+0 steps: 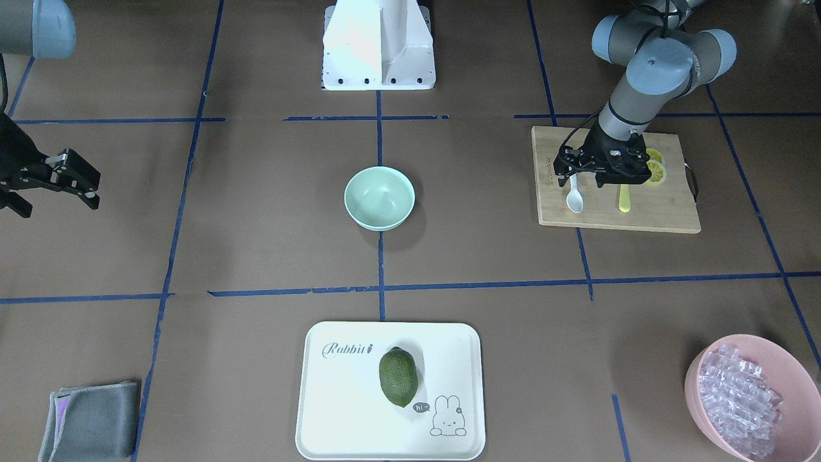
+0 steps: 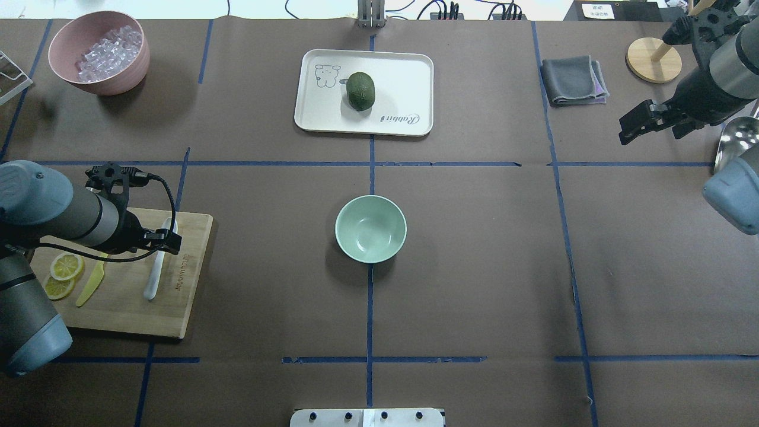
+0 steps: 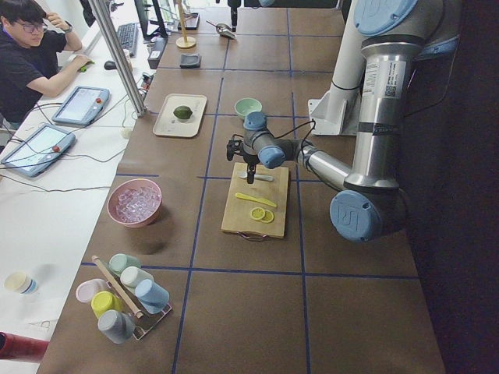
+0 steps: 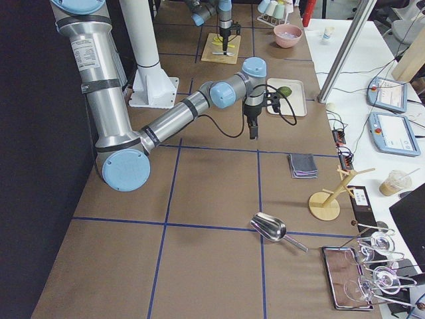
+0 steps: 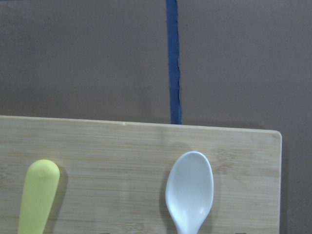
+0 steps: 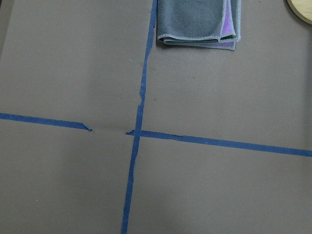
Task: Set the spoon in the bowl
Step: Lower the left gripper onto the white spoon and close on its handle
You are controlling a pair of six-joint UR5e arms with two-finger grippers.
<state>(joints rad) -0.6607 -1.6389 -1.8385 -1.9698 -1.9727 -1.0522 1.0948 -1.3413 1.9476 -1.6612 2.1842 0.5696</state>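
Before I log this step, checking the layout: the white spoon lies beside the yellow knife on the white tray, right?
Wrong surface. The spoon lies beside the yellow knife on the wooden cutting board, as the overhead exterior view shows.

Avocado (image 1: 398,376) on rabbit tray (image 1: 346,401); grey cloth (image 1: 90,420) folded

Grey tubes (image 1: 625,96), pale blue joint caps (image 1: 660,67), black cables (image 2: 173,204), black left pincer (image 1: 585,183), white base (image 1: 378,45)
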